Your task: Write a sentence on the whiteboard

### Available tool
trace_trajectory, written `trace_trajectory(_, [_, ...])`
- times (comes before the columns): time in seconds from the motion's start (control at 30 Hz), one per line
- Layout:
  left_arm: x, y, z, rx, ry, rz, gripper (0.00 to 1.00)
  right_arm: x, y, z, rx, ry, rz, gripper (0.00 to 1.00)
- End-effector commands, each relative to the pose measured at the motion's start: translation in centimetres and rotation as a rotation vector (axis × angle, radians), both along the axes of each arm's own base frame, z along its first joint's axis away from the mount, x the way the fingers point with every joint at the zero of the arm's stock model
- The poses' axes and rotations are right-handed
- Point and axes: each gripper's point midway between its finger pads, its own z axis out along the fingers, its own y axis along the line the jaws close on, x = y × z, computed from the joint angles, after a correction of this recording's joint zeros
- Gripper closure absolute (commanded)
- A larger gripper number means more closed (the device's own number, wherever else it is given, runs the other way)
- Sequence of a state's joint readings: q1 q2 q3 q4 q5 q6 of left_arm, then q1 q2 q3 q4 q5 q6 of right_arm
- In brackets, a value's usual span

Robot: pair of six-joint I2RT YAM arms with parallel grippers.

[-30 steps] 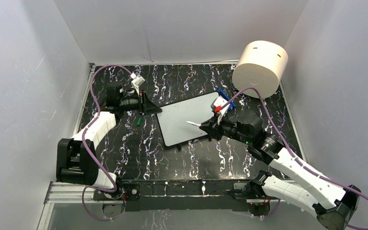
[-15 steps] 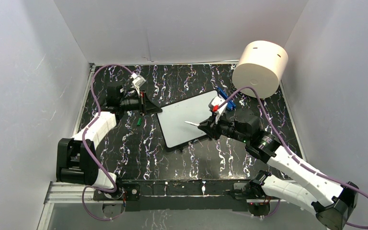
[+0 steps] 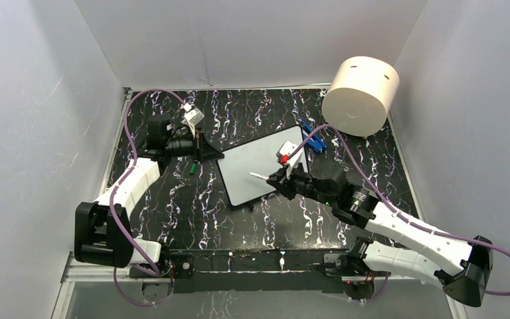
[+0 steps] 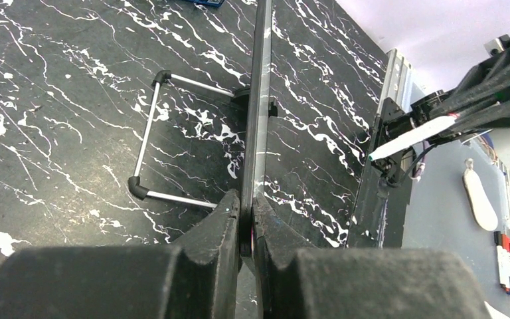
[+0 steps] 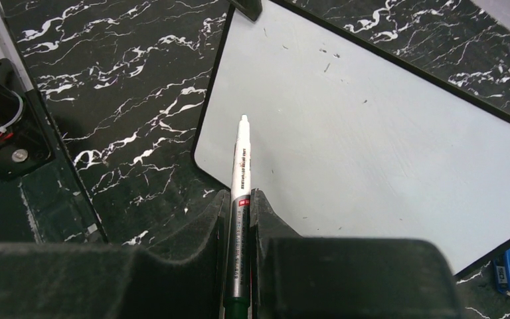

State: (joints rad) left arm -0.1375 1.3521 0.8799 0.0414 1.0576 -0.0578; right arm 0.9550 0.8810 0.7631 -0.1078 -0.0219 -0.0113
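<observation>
Black-framed, the whiteboard (image 3: 260, 166) lies near the middle of the marbled table (image 3: 192, 206). The left gripper (image 4: 247, 216) is clenched on the board's far-left corner, pinching its thin frame. The right gripper (image 5: 240, 206) grasps a white marker (image 5: 242, 156) — tip over the board's near-left part — whether it touches is unclear.
</observation>
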Motion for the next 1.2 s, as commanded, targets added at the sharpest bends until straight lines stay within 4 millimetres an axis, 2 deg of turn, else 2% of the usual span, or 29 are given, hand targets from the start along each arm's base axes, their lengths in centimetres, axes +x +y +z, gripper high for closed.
trace_trajectory(0.0, [-0.2, 0.3, 0.4, 0.045, -0.048, 0.021, 1.0, 1.1, 0.8, 5.1, 0.088, -0.146, -0.105, 1.0])
trace_trajectory(0.07, [-0.2, 0.3, 0.1, 0.055, -0.04, 0.028, 1.0, 0.9, 1.5, 5.5, 0.088, -0.176, -0.125, 1.0])
trace_trajectory(0.33, [-0.3, 0.3, -0.2, 0.094, -0.07, 0.029, 1.0, 0.5, 3.0, 4.9, 0.007, -0.241, -0.228, 1.0])
trace_trajectory(0.87, [0.0, 0.4, -0.6, 0.114, -0.045, 0.04, 1.0, 1.2, 4.7, 3.3, -0.074, -0.218, -0.302, 1.0])
trace_trajectory(1.17, [0.2, 0.4, -0.7, 0.119, -0.034, 0.045, 1.0, 1.6, 5.8, 3.2, -0.065, -0.224, -0.317, 1.0])
